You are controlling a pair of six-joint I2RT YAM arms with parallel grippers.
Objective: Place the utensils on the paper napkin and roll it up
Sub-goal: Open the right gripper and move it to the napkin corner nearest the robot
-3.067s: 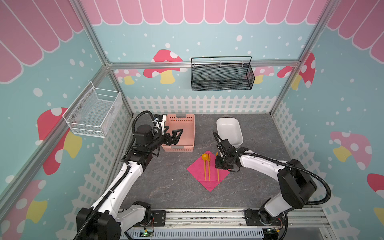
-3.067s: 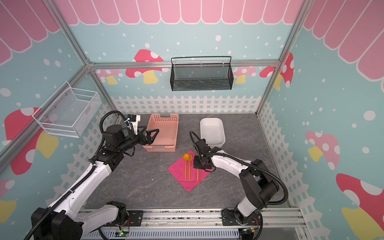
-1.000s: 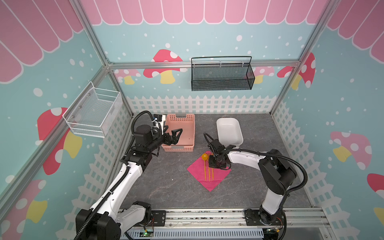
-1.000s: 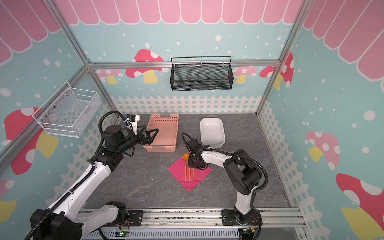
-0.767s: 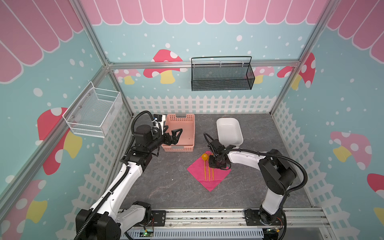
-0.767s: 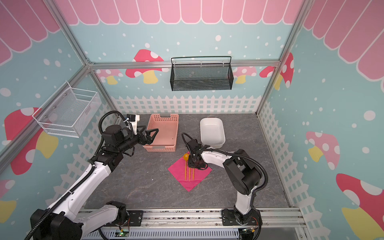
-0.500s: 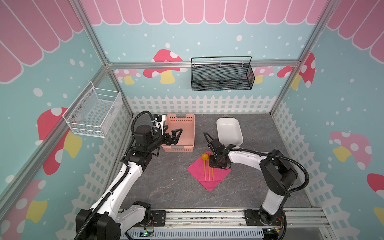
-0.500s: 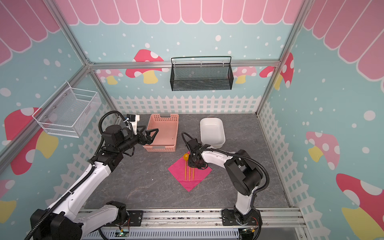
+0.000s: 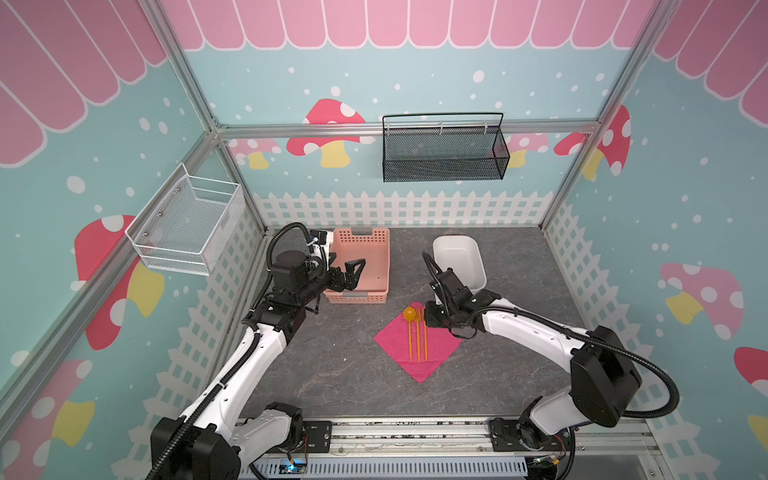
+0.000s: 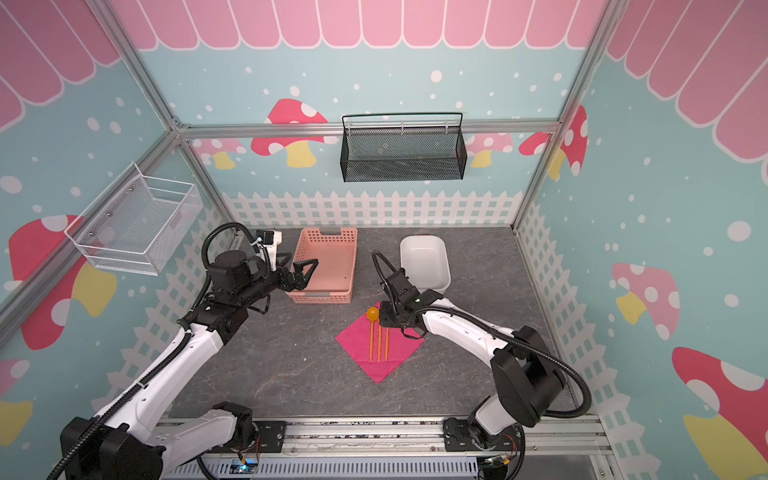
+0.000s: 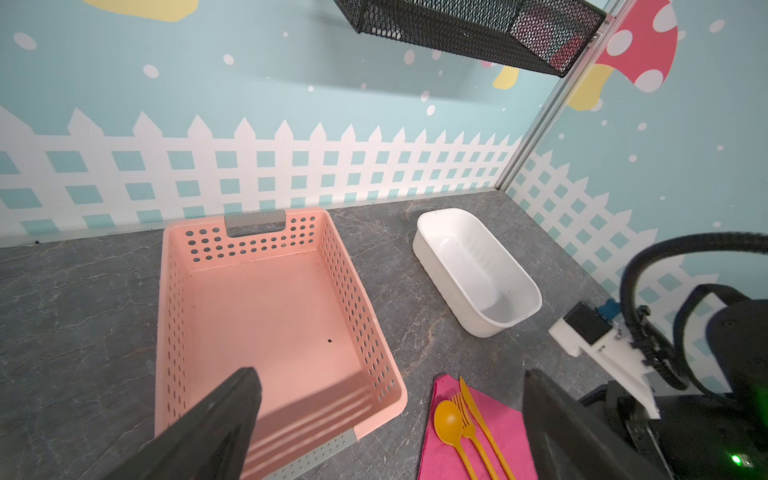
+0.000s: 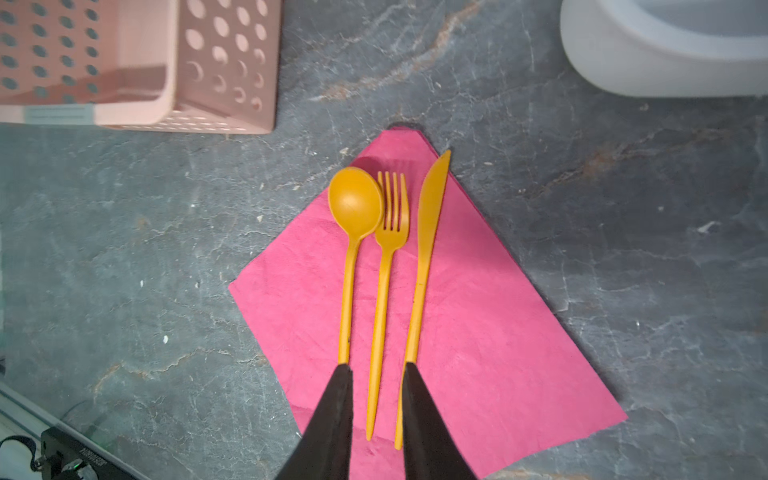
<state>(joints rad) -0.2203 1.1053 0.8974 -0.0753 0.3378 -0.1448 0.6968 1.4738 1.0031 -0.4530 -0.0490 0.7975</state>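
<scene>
Paper napkin (image 12: pixel 478 332) is laid flat, unrolled, beneath the right gripper (image 12: pixel 377 368); jaws narrowly parted, nothing gripped. Left gripper (image 11: pixel 390 374) is held wide, empty. Utensils (image 12: pixel 384 270) are laid side by side on the napkin, the fork handle below the right jaws. Placing is judged done; rolling is left.

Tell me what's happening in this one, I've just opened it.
This is midway through wrapping cutlery in a napkin. The orange spoon, fork and knife lie side by side on the pink paper napkin, which is flat and not yet rolled. The right gripper hangs close above the cutlery, jaws a little apart, gripping nothing that I can see. The left gripper hangs wide open and empty over the near end of the salmon basket, away from the napkin.
</scene>
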